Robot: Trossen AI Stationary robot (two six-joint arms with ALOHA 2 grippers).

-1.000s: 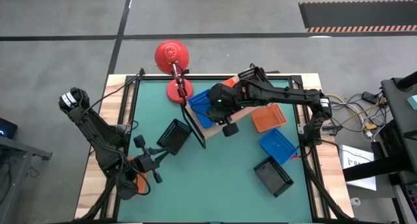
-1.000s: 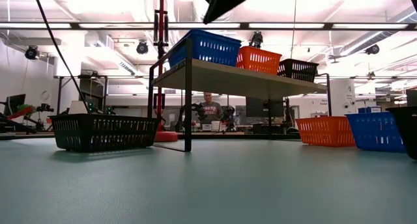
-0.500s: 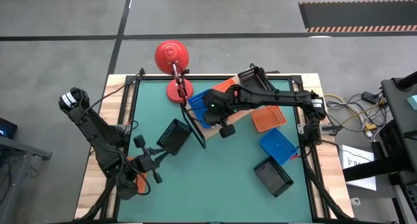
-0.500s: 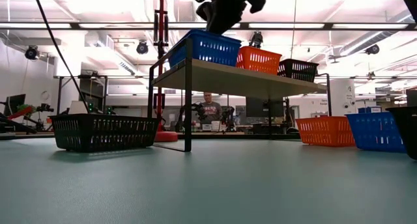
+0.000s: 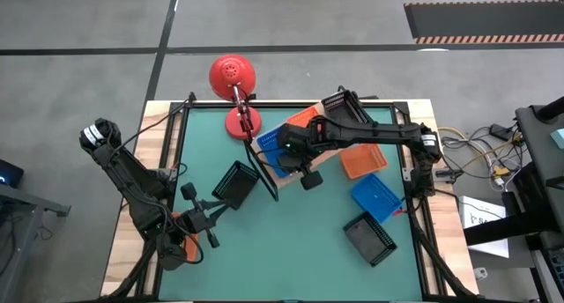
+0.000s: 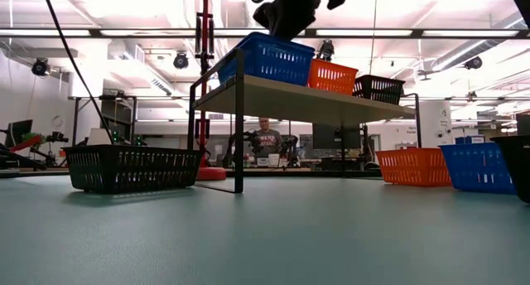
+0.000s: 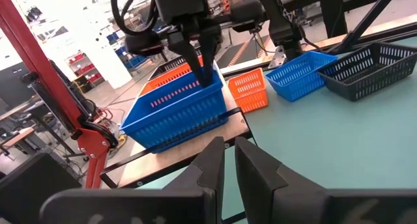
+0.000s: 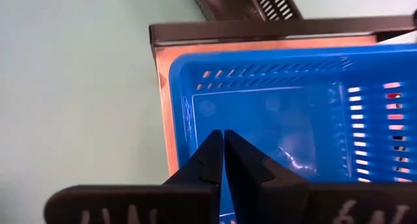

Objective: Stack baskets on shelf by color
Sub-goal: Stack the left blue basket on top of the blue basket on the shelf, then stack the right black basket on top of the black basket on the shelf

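The right hand (image 5: 289, 146) sits at the centre of the high view, directly over the blue basket (image 5: 278, 147) that lies tilted on the shelf (image 5: 324, 155). Its fingers (image 8: 223, 160) are pressed together, tips down inside the basket near one wall; in the left wrist view they seem to pinch the far wall, though that contact is not certain. The basket lies at the shelf end towards the left of the frame, beside the red lamp (image 5: 233, 76), so any push or lift starts from straight above. The right arm is by far the nearer; the left hand (image 5: 196, 208) waits at lower left, fingers (image 7: 251, 172) close together and empty.

Count on the shelf: one blue basket, one orange basket (image 5: 303, 118), one black basket (image 5: 340, 101). On the table (image 5: 291, 241): a black basket left of centre (image 5: 235, 182), an orange one under the left arm, an orange one (image 5: 364, 159), a blue one (image 5: 377, 198) and a black one (image 5: 370, 237) at right. Eight in all: two blue, three orange, three black. One shelf, one lamp.
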